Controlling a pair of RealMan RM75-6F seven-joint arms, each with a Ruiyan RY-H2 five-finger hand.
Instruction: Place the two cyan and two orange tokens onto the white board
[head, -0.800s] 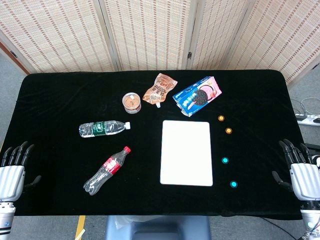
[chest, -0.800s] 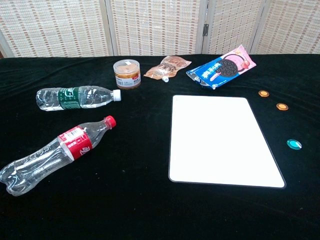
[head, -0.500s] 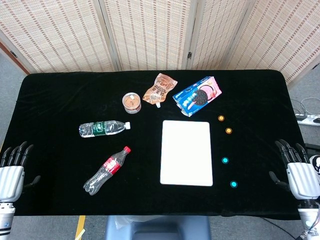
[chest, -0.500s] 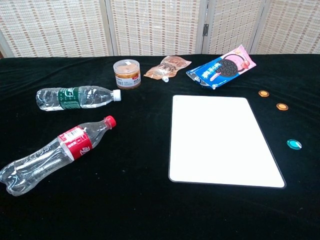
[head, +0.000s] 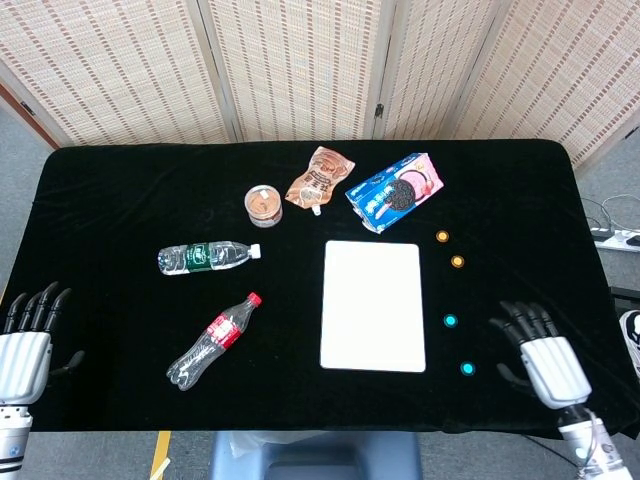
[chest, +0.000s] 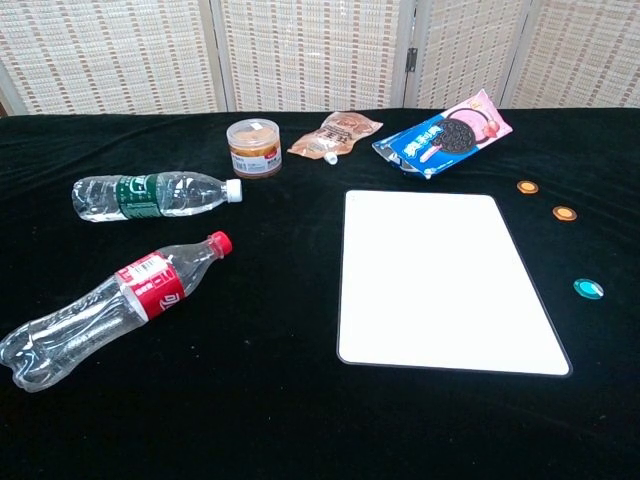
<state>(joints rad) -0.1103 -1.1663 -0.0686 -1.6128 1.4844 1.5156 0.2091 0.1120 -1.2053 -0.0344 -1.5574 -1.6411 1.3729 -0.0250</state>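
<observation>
- Right hand (head: 543, 353) hovers spread and empty over the desk (head: 120, 200), a cyan token (head: 467, 368) just left of it.
- Left hand (head: 25, 340) spread, holding nothing.

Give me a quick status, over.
Both hands open: left hand at the table edge, right hand beside the near cyan token. All four tokens off the board. Nothing in the way.

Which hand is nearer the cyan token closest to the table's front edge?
Right. The right hand is just right of that cyan token; the left hand sits at the table's far left edge.
</observation>
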